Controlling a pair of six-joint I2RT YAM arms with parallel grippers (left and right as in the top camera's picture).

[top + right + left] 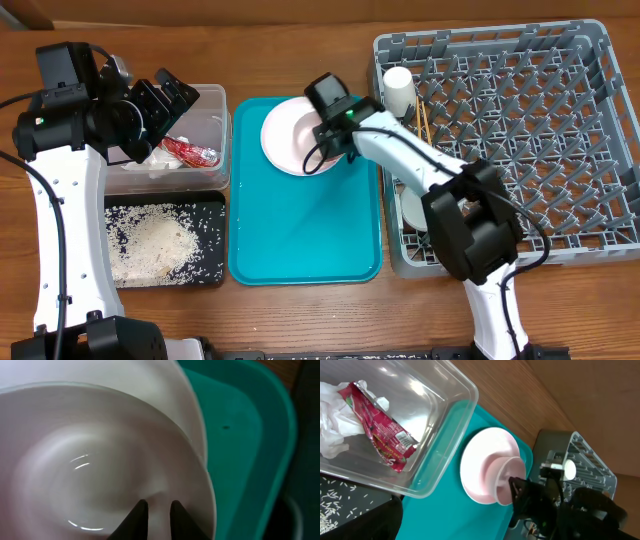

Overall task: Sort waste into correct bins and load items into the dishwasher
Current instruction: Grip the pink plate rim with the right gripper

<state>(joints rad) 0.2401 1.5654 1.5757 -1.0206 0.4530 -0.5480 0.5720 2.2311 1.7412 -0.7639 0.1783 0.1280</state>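
Observation:
A pale pink plate [285, 135] lies at the top of the teal tray [300, 230], and a small pale bowl [512, 477] sits on it. My right gripper [328, 150] reaches down onto that bowl. In the right wrist view its fingertips [141, 510] stand a narrow gap apart against the bowl [100, 460], not yet closed on its rim, with the plate [170, 390] behind. My left gripper [172, 105] hangs open and empty over the clear tub [215, 150]. The tub holds the red-and-white wrapper [380, 435] and the crumpled napkin [332, 425]. Rice [150, 243] covers the black tray [215, 205].
The grey dish rack [520, 130] fills the right side. It holds a white cup [399, 88] and chopsticks [424, 120] at its left edge, and another pale bowl [412, 210] lower down. The right arm crosses the rack's left rim.

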